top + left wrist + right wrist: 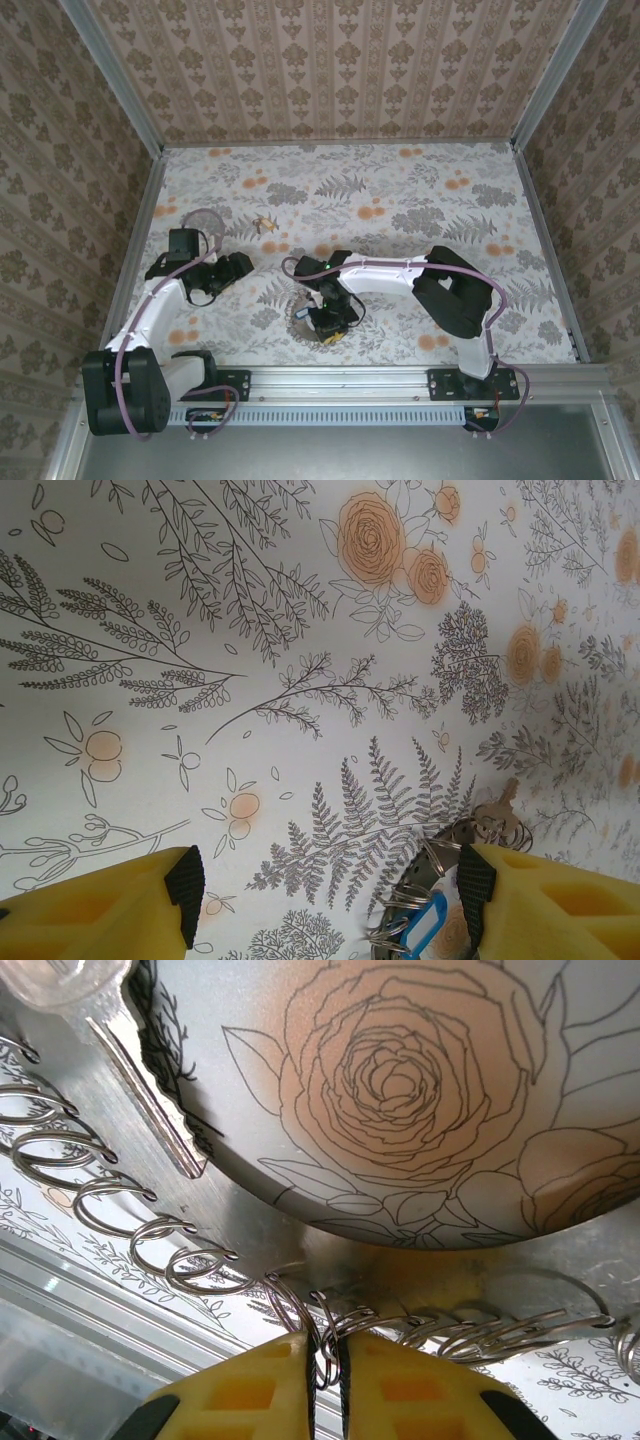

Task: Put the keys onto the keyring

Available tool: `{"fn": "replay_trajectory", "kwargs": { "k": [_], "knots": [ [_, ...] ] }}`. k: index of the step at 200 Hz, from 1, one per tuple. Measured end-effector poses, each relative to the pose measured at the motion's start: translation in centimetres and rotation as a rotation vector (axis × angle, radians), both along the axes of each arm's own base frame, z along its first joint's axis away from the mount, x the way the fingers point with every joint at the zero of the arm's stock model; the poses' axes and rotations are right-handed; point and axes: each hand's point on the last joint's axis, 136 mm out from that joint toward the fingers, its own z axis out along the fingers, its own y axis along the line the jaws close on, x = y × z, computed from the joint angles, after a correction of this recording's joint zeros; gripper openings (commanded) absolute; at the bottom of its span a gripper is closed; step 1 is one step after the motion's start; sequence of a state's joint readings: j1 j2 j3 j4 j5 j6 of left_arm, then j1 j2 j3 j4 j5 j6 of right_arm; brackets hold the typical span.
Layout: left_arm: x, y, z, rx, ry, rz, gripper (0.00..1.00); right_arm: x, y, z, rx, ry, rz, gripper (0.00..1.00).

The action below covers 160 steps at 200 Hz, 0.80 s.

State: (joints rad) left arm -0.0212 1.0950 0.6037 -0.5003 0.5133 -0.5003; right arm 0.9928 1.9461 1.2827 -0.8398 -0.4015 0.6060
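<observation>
The keyring [303, 316] is a grey metal band hung with several small wire rings, lying near the front middle of the table. My right gripper [328, 322] is over it. In the right wrist view the right gripper [328, 1355] is slightly open around one small wire ring of the keyring [250, 1210]. A pale-headed key [150, 1090] lies on the band at upper left. A brass key [265, 224] lies alone farther back. My left gripper [238, 268] stands open, left of the keyring. Between its fingers [330, 890] is bare table, and the keyring [430, 865] with a blue-headed key [425, 925] sits by its right finger.
A tan key-shaped piece [505, 810] lies just beyond the keyring in the left wrist view. The floral table cover [400, 200] is walled on three sides, and a metal rail [350, 375] runs along the near edge by the arm bases.
</observation>
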Motion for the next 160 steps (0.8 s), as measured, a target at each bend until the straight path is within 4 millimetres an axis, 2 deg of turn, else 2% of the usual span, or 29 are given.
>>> {"fn": "replay_trajectory", "kwargs": {
  "k": [40,70,126,160],
  "knots": [
    [-0.02,-0.06,0.03,-0.003,0.0,-0.002,0.7,-0.01,0.05,0.11,0.005,-0.001,0.0,0.13],
    [-0.02,-0.08,0.04,-0.005,0.0,-0.003,0.7,0.03,-0.11,0.18,0.005,-0.01,-0.001,0.16],
    [-0.03,-0.12,0.07,-0.007,0.0,-0.004,0.7,0.28,-0.36,0.54,0.006,-0.036,-0.001,0.1],
    [-0.04,-0.17,0.09,-0.01,0.0,-0.005,0.71,0.43,-0.37,0.61,0.007,-0.047,-0.002,0.18]
  ]
}}
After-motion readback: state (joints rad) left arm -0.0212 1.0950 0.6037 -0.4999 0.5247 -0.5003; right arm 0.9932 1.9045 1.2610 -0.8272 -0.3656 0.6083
